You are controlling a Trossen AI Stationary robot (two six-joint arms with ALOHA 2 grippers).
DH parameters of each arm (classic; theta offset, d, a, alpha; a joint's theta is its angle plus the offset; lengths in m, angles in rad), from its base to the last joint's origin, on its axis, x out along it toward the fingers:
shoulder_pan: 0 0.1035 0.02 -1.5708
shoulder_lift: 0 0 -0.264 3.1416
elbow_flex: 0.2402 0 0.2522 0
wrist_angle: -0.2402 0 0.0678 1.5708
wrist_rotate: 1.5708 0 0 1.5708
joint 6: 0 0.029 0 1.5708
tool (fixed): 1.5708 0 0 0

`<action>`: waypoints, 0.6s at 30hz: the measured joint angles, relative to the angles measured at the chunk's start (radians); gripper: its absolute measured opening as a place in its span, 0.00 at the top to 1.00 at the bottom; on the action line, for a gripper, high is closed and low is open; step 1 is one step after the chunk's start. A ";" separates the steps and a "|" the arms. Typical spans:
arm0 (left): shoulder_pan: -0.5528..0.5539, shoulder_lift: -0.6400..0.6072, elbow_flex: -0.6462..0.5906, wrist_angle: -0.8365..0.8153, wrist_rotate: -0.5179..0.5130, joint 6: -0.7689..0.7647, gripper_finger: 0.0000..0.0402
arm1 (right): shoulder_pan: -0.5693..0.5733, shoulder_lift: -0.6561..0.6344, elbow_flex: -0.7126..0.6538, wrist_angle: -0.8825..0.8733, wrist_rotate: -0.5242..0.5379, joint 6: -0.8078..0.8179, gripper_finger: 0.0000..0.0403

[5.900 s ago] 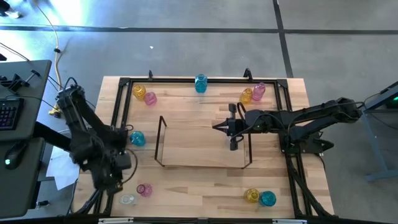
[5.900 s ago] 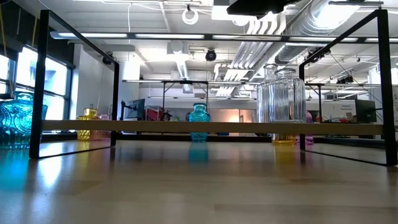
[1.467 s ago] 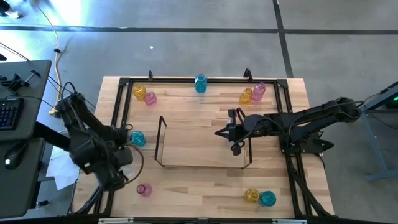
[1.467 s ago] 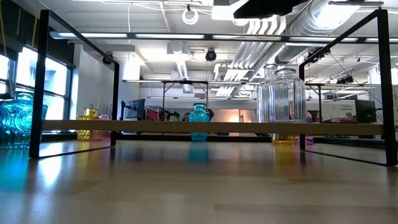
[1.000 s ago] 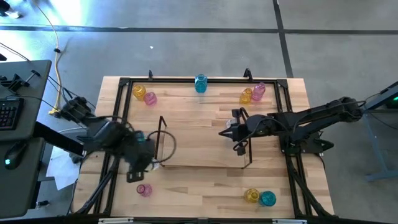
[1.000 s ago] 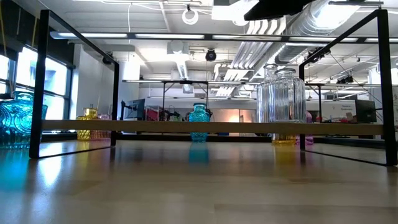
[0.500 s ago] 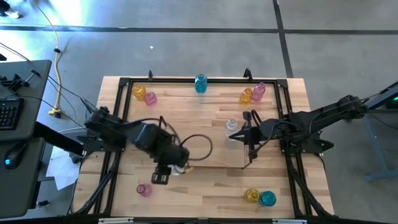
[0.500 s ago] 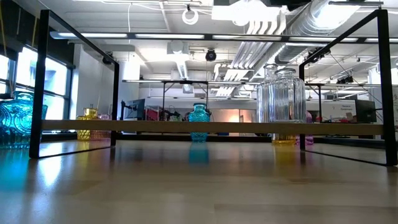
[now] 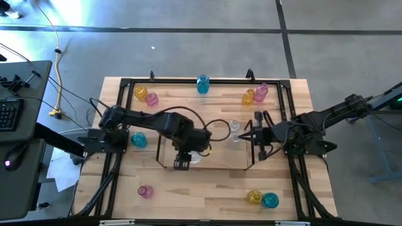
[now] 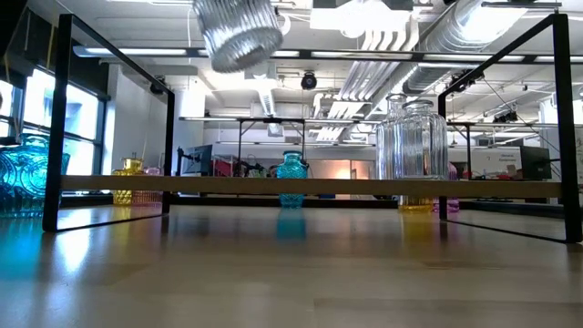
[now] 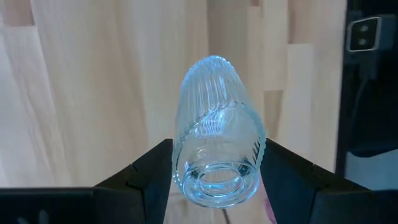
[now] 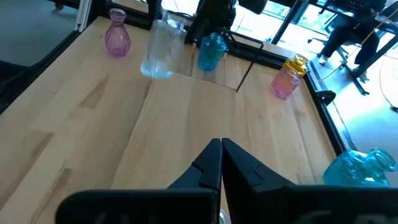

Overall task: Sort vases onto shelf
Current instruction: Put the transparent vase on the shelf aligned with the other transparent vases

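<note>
Over shelf [image 9: 204,168] | left pincer [image 11: 217,163] grips clear vase [image 11: 216,140]

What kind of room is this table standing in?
Probably a lab or open workshop: grey concrete floor, exposed ceiling ducts, and a keyboard on a desk beside the wooden table.

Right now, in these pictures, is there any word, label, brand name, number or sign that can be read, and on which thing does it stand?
None: no readable text in any view.
The clear vase held in the left gripper shows only ribbed glass, no label.
The shelf and the table carry no markings.
The shut right gripper bears no lettering.
The room behind the table in the low view shows nothing legible.
</note>
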 joint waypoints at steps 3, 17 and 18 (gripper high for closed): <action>0.027 0.034 0.000 0.009 -0.018 0.034 0.51 | 0.000 -0.002 0.000 -0.005 0.002 0.000 1.00; 0.075 0.180 -0.001 0.048 -0.062 0.097 0.51 | 0.000 -0.004 0.000 -0.024 0.006 0.018 1.00; 0.075 0.188 -0.001 0.054 -0.062 0.098 0.51 | 0.000 -0.004 0.000 -0.024 0.006 0.018 1.00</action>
